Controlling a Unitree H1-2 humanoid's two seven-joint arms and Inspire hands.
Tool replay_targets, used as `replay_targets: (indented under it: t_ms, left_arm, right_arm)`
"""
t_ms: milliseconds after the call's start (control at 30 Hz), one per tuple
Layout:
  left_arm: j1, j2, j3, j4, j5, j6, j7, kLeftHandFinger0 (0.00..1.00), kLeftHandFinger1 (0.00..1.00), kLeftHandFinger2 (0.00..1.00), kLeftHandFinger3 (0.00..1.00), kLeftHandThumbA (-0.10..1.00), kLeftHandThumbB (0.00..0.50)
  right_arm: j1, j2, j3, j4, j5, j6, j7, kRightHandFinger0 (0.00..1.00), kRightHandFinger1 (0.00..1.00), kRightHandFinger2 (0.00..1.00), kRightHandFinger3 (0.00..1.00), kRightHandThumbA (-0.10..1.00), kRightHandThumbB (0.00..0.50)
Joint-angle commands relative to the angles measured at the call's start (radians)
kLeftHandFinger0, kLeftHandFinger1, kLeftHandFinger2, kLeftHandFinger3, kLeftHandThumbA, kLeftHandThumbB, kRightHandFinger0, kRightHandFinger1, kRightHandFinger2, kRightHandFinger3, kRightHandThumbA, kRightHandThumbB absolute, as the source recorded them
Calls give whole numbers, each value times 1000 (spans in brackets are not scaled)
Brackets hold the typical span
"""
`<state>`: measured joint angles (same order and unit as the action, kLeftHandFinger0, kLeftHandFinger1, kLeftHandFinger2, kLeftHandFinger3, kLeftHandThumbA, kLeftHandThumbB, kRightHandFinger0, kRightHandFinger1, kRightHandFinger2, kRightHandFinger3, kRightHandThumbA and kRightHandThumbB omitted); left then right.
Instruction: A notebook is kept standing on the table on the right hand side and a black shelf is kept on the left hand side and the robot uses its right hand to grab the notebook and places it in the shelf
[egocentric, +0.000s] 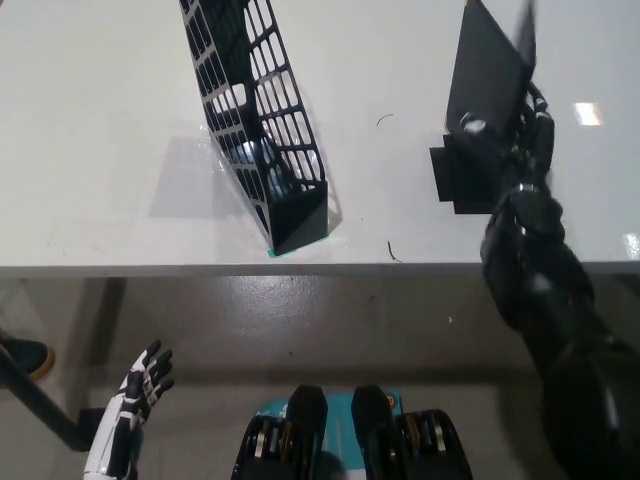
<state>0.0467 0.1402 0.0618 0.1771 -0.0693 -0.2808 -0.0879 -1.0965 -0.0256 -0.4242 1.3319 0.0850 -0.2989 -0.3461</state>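
The black notebook stands upright and half open on the right of the white table, on a flat black base. My black right hand is wrapped around its lower right part, thumb on the front cover and the other fingers behind, shut on it. The black lattice shelf stands tilted to the left of the notebook, well apart from it, its open side up. My white left hand hangs open below the table's front edge at the lower left.
The table's front edge runs across the middle of the view, with grey floor below it. A dark shoe shows at the far left on the floor. Bare tabletop lies between shelf and notebook.
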Motion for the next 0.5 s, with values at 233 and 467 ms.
replay_targets:
  t_ms: [233, 467]
  left_arm:
    - [-6, 10, 11, -9, -19, -44, -8, 1000, 1000, 1000, 1000, 1000, 142]
    - [-5, 9, 10, -6, -19, -43, -7, 1000, 1000, 1000, 1000, 1000, 134]
  right_arm:
    - [-145, 0, 10, 37, 67, -95, -44, 0, 151, 580, 667, -100, 112]
    - [-125, -8, 52, 13, 50, -131, -71, 0, 185, 602, 638, -100, 120]
